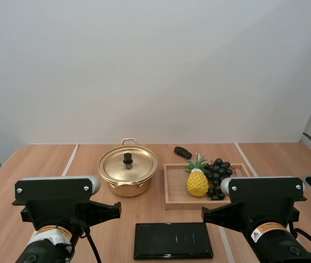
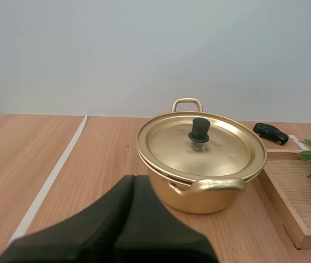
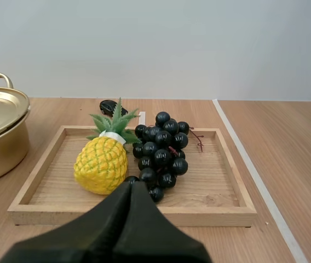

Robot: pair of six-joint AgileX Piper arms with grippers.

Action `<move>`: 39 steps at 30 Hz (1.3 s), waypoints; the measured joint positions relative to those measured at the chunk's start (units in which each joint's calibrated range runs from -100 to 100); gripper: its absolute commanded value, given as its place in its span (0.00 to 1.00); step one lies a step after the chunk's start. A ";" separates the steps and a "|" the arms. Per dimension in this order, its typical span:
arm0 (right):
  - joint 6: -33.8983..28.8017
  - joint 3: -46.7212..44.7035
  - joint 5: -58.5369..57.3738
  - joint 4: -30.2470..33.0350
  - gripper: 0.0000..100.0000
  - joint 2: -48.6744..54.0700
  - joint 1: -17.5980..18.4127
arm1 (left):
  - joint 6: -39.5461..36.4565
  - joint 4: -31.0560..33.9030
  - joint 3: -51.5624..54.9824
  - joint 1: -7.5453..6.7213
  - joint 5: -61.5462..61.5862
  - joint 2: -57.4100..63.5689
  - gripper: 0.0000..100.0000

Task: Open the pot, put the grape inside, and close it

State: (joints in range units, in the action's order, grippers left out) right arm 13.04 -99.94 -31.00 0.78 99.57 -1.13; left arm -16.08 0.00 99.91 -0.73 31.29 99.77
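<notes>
Both arms sit back at the counter's [image 1: 46, 164] near edge. The left end effector [image 2: 134, 179] is closed empty, facing the pot [image 2: 202, 170] with its lid [image 2: 199, 143] on. The right end effector [image 3: 131, 185] is also closed empty, facing the grapes [image 3: 161, 153], which lie beside a pineapple [image 3: 102, 164] in the wooden tray [image 3: 216, 183] right of the pot.

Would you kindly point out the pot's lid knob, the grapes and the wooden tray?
lid knob [image 2: 200, 130], left wrist view, the black knob's middle.
grapes [image 3: 160, 155], right wrist view, a berry mid-bunch.
wooden tray [image 3: 216, 186], right wrist view, bare floor right of the grapes.
</notes>
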 measured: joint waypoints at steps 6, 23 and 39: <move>0.00 -0.06 17.58 0.00 0.00 0.13 1.51 | 0.00 0.00 0.09 -0.89 -20.05 -0.11 0.00; 0.00 -0.06 18.56 0.00 0.00 0.13 1.51 | 0.00 0.00 0.09 -0.89 -21.11 -0.11 0.00; 0.00 -0.06 25.01 4.08 0.00 0.13 1.51 | 0.32 0.00 0.09 -0.89 -22.82 -0.11 0.00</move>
State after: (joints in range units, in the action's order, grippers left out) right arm 13.04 -100.00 -5.99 4.86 99.70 0.39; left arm -15.76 0.00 100.00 -1.62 8.46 99.65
